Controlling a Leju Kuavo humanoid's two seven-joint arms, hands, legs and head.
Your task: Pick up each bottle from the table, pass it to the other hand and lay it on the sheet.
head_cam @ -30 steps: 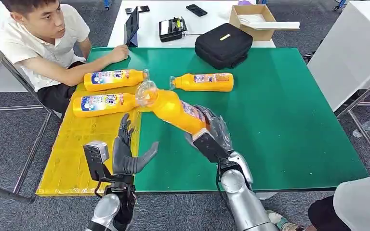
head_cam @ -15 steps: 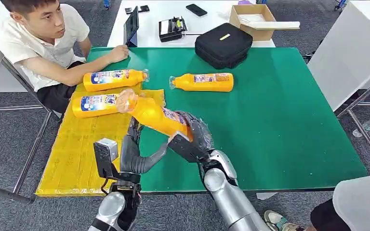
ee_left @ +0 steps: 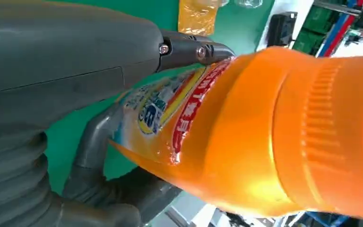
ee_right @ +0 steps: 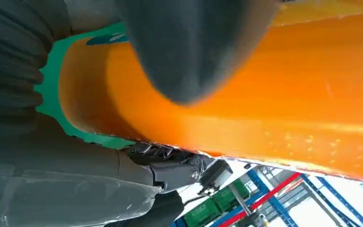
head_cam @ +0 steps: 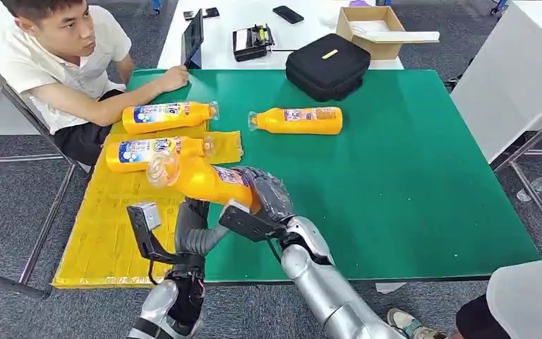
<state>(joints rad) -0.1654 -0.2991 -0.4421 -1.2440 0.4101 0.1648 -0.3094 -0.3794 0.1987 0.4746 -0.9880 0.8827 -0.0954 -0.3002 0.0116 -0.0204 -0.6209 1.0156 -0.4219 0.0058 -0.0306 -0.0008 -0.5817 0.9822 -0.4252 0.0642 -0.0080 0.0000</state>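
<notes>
**Right hand has the bottle, left hand is right beside it**

Right hand (head_cam: 265, 201) is wrapped around the base end of an orange bottle (head_cam: 201, 179), held off the surface in the lower middle of the head view, cap end pointing toward the left of the frame, over the edge of the yellow sheet (head_cam: 106, 226). Left hand (head_cam: 194, 229) sits right beside the bottle. Whether it's actually squeezing yet, can't tell from up there.

The left wrist view helps a bit: a dark fingertip (ee_left: 203, 51) lies against the bottle's label, and the thick grey thumb (ee_left: 94, 142) curves up along the other side. Whether the hand has any hold on the bottle body, and how firm, I can't say. The right wrist view is mostly orange plastic with a dark finger (ee_right: 194, 47) pressed across it.

Two more bottles lie on the sheet at upper left, one (head_cam: 168, 116) above the other (head_cam: 157, 152), and a fourth bottle (head_cam: 298, 121) lies on the green surface (head_cam: 409, 176) near the middle. Labels are blue, white and red; the writing is too small and blurry to read.
</notes>
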